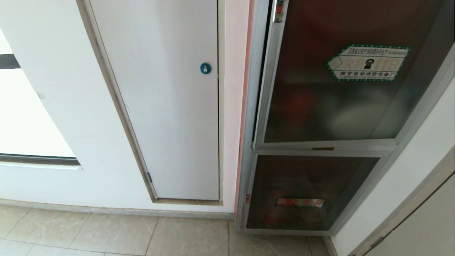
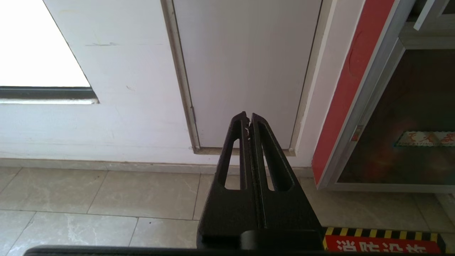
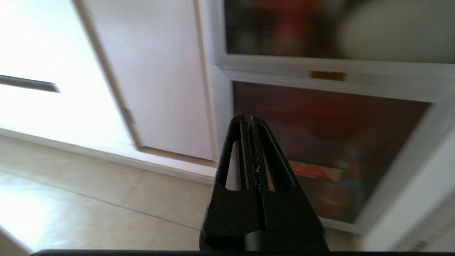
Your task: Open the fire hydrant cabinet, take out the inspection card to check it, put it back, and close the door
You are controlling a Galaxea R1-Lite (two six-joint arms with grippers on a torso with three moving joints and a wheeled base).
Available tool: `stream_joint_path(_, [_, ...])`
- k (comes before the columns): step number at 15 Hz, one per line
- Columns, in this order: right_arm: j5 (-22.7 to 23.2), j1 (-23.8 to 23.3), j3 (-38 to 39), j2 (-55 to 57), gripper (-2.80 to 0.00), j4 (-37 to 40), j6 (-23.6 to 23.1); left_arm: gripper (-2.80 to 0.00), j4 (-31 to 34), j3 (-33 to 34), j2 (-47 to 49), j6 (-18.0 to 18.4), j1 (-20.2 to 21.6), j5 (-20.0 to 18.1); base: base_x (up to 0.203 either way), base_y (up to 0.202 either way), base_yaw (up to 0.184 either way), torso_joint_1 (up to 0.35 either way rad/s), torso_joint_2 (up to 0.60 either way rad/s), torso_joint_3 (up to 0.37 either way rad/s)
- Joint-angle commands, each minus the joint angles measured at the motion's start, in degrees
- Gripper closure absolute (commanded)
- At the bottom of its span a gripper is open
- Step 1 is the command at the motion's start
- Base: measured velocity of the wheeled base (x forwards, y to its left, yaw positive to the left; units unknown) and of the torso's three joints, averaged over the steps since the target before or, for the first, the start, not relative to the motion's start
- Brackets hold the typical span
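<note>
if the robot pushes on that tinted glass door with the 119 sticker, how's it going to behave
The door stands slightly ajar at its left edge, so it would probably swing rather than resist. The metal frame looks stiff; the glass pane is likely fragile, so pushing the frame seems safer.

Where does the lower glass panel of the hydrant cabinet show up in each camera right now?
Head view: lower glass panel at lower right, under the door.
Left wrist view: panel at the right edge.
Right wrist view: panel at centre-right, behind the shut right gripper.
Shared landmark: white panel beside it.

White wall (image 1: 53,106), beige floor tiles (image 1: 106,231), bright window (image 1: 21,117)
</note>
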Motion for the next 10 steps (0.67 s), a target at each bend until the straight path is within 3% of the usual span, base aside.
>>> stream_joint_path(1, [-3.72,0.04,4.01,-3.91,0.00,-0.33,-2.51,0.00,-0.03,0.79,0.01,0.00,0.02,-0.02,0.000,0.000,0.000,0.000,0.00,0.000])
stream_joint_path(5, [-9.60,0.03,12.50,-4.00,0.00,-5.65,-8.97,0.00,-0.03,0.79,0.01,0.00,0.02,-0.02,0.000,0.000,0.000,0.000,0.00,0.000])
stream_joint_path(10, [-10.79,-0.03,15.19,-4.01,0.00,-6.39,-9.46,0.00,-0.03,0.79,0.01,0.00,0.02,-0.02,0.000,0.000,0.000,0.000,0.00,0.000])
